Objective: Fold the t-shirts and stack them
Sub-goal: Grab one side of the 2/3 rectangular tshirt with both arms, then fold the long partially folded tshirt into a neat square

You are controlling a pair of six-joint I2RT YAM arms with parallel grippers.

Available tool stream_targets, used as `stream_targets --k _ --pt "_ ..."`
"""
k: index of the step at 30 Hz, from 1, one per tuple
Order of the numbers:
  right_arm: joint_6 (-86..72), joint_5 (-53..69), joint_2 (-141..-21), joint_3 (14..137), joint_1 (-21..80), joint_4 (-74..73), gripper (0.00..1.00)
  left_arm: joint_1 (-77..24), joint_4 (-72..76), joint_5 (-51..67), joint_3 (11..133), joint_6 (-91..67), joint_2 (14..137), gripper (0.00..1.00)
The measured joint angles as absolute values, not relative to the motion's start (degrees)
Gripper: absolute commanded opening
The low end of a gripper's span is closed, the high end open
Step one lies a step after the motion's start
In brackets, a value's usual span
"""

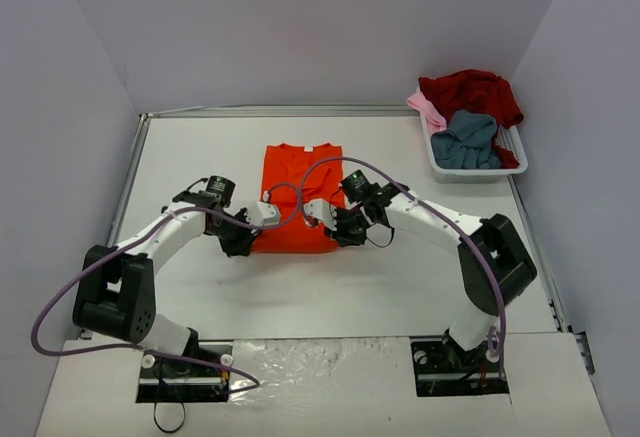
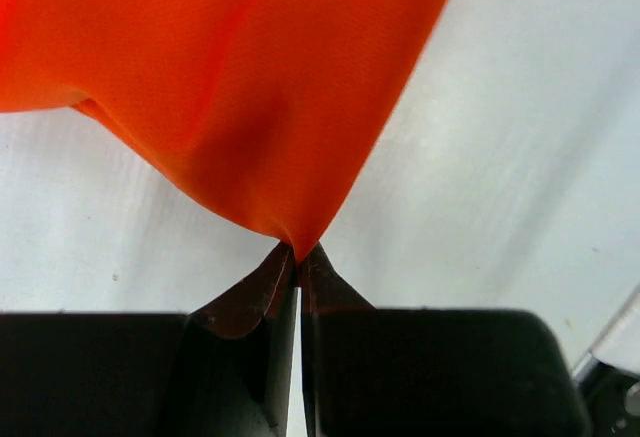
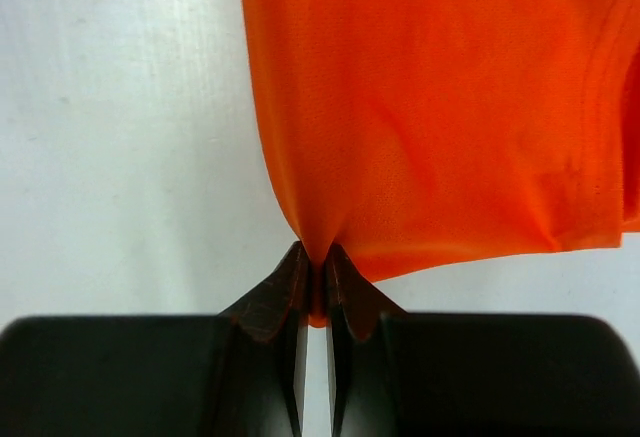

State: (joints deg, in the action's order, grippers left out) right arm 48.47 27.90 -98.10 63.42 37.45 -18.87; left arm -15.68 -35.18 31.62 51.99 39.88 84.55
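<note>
Both arms at the near hem of the orange-red t-shirt (image 1: 302, 197), which lies flat on the table (image 1: 200, 157) with its collar on the side away from the grippers. The left gripper (image 2: 297, 252) is closed to a slit on the hem corner at its tips, the cloth drawn into a peak; the right gripper (image 3: 315, 252) is likewise pinched on the opposite corner, with folded edges showing to its right. Likely faults: each hold takes only a small tip of fabric, so a quick lift could pull a corner free; unequal travel of the two arms would skew the fold; the purple cable (image 1: 330, 167) looping over the shirt ahead of the right gripper might drag across the cloth. The remaining shirts, dark red (image 1: 480, 92), grey-blue (image 1: 468, 139) and pale pink (image 1: 428, 109), sit in the white basket (image 1: 470, 172), well apart beyond the right gripper. A small white label shows at the collar, but no brand or legible writing appears in any view.
</note>
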Motion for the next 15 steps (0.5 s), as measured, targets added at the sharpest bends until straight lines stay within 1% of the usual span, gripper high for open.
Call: stream_targets --k 6,15 --pt "48.49 30.33 -91.74 63.20 37.60 -25.26 0.00 -16.10 -49.25 36.93 57.65 47.35 83.59 0.02" --pt "50.50 36.10 -90.72 63.26 38.04 -35.64 0.00 -17.85 -62.30 40.99 59.75 53.08 81.49 0.02"
